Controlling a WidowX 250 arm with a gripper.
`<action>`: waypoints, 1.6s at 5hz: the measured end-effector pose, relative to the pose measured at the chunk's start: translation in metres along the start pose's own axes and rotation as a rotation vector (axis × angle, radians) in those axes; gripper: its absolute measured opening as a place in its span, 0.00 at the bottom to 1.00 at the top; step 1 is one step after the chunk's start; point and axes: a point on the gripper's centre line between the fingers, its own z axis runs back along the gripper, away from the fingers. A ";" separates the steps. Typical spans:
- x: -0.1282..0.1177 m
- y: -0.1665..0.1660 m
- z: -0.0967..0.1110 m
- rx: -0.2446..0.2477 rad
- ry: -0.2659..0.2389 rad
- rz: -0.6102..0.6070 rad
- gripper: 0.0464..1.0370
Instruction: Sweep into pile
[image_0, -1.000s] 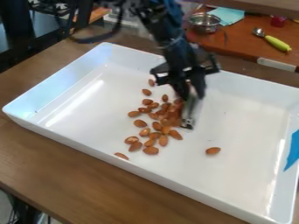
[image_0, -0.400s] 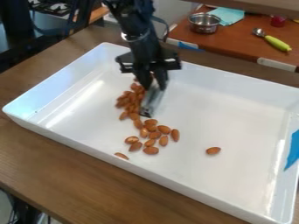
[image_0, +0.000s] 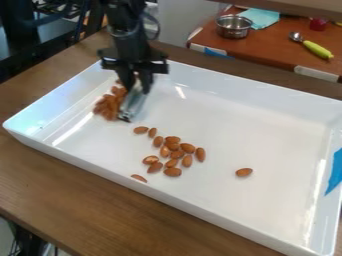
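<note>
A wood-grained table (image_0: 43, 187) is supporting a glossy white, straight-walled tray (image_0: 260, 122). Brown, teardrop-shaped almonds (image_0: 107, 107) are bunching just left of the gripper (image_0: 137, 86), which is partly blocking the view of them. It is clasping a shiny metal scraper (image_0: 133, 104), tilted beside the bunch. Nearer the camera and right of the gripper, loose almonds (image_0: 177, 154) are lying scattered. Farther right, beyond the tray, a round metal pot (image_0: 234, 28) is standing; a lone almond (image_0: 244, 172) is resting inside the tray, well apart.

A brown wooden table (image_0: 73, 200) carries a white rectangular tray (image_0: 260, 130).
</note>
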 end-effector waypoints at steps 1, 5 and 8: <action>-0.002 0.015 0.000 0.038 0.016 -0.008 0.27; -0.029 -0.133 0.070 -0.525 -0.050 -0.133 0.27; -0.096 -0.228 0.060 -0.489 -0.080 -0.050 0.27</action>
